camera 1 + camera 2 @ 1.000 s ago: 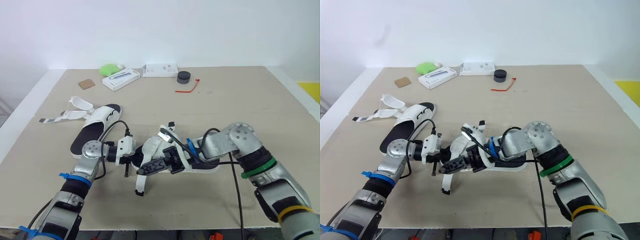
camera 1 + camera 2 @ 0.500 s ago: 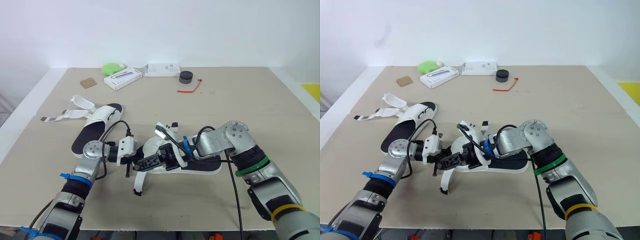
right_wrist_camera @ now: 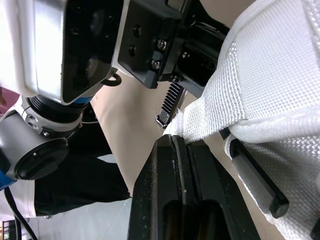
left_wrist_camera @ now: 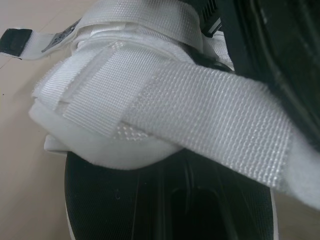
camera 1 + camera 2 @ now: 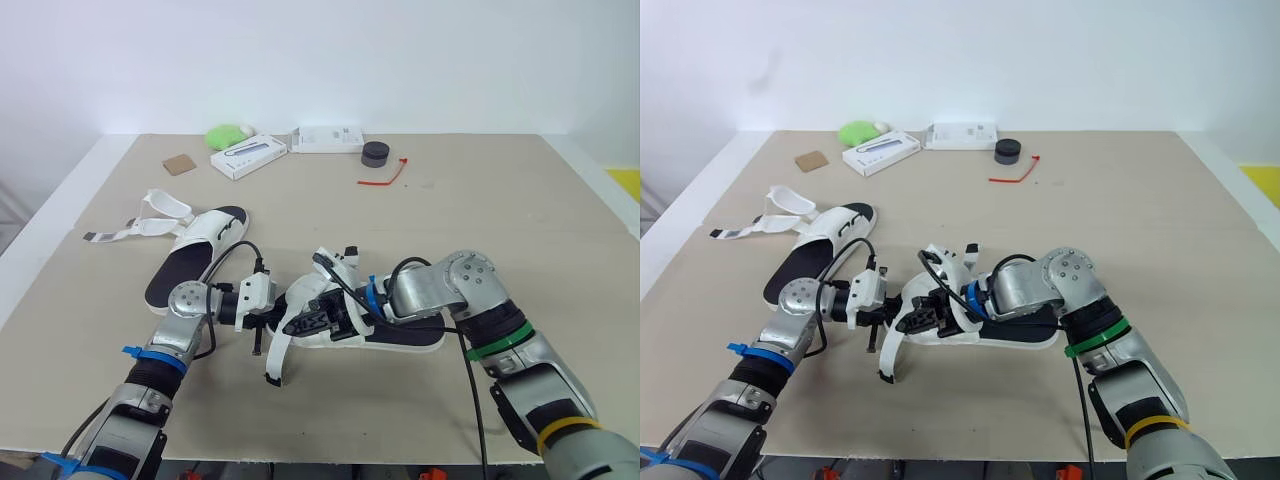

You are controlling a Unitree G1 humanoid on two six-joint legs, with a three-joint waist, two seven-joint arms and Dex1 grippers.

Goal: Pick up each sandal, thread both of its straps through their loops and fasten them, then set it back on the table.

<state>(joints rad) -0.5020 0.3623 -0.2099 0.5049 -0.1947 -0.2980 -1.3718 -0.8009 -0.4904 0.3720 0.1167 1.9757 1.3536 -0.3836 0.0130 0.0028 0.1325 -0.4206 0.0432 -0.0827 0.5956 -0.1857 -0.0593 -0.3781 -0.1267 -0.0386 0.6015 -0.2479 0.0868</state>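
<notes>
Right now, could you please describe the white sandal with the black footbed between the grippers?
The white sandal with the black footbed lies flat on the beige table, near its front edge. Its straps look like white woven webbing; one loose strap arcs down to the tabletop. The left gripper and right gripper meet at its strapped end.

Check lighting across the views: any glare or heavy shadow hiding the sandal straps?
Eye views: even light over the table, with only faint shadow beside the near sandal. Left wrist view: the white strap is brightly lit without glare, while the black footbed beneath it sits in shade. Right wrist view: the webbing is evenly lit, no glare.
</notes>
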